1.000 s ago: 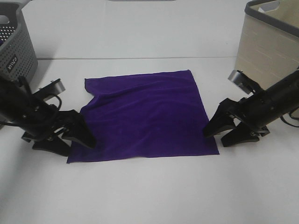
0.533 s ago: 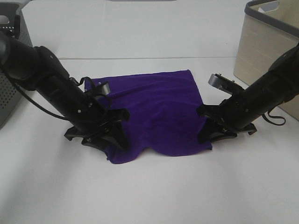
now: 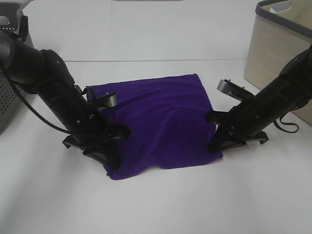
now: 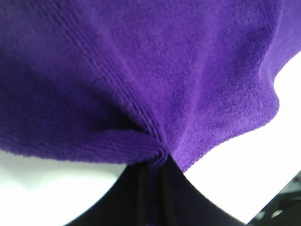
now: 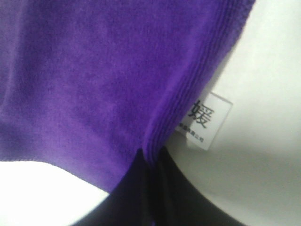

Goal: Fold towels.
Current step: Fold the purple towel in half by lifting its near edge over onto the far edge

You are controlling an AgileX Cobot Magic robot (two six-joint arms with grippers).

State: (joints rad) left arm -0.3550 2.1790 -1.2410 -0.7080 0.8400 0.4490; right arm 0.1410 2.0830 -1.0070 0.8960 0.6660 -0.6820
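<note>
High camera: you see the deep purple, soft square towel mid white table, with the left gripper and right gripper at its near corners. Left wrist: jaws pressed together, pinching bunched cloth. Right wrist: jaws clamped on the hem, just beside the small white tag.

White table: it fills the exterior high view on my remote monitor, and patches of it show in both wrist views.

Grey perforated basket: I see it at 10 o'clock, cut off by the frame edge.

Beige bin: it stands at 2 o'clock and is also cropped, with a dark grey rim and a brick-like wall pattern.

Thin seam: it crosses the table toward 12 o'clock.
</note>
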